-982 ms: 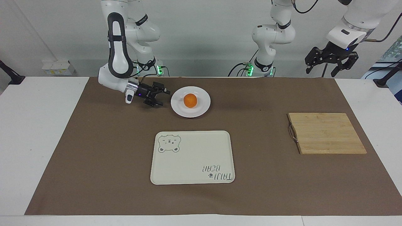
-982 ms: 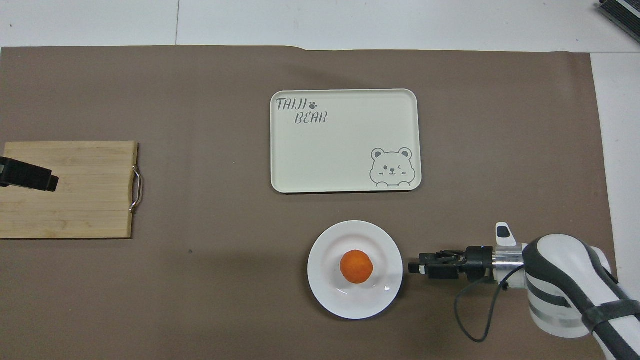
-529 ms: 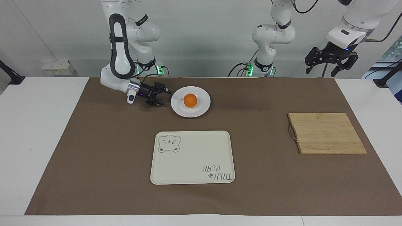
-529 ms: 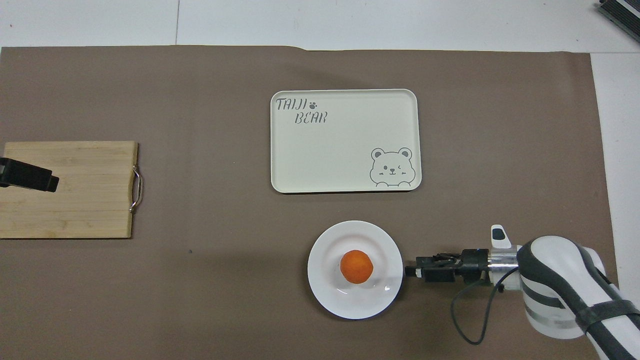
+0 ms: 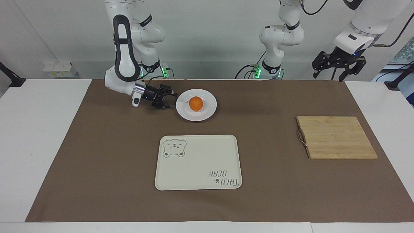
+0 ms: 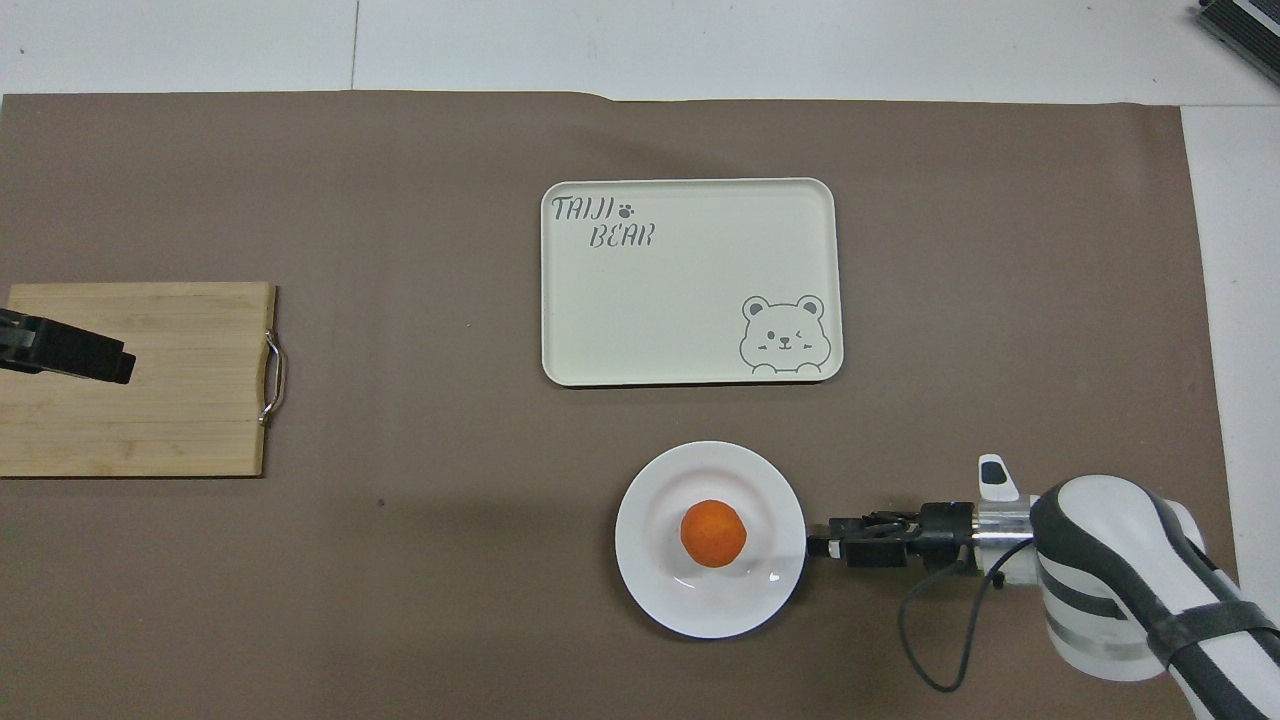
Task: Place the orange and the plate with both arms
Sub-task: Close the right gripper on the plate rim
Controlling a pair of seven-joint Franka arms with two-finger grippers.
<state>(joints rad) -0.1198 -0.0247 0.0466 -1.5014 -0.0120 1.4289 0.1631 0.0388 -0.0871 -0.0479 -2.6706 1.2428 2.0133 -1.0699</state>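
Observation:
The orange (image 5: 195,103) sits in the middle of the white plate (image 5: 210,110), which rests on the brown mat close to the robots. My right gripper (image 5: 170,100) lies low and level beside the plate, at the rim toward the right arm's end, fingers open with the tips right at the rim. In the overhead view the orange (image 6: 713,533), plate (image 6: 650,590) and right gripper (image 6: 815,547) line up the same way. My left gripper (image 5: 334,72) hangs open and empty high over the left arm's end; its tip (image 6: 110,365) shows over the cutting board.
A cream bear-print tray (image 5: 198,161) lies farther from the robots than the plate, mid-table. A bamboo cutting board (image 5: 336,137) with a metal handle lies toward the left arm's end. The brown mat covers most of the table.
My right gripper has crept toward the plate's rim. My left gripper has shifted slightly, staying high. Orange and plate have not moved.

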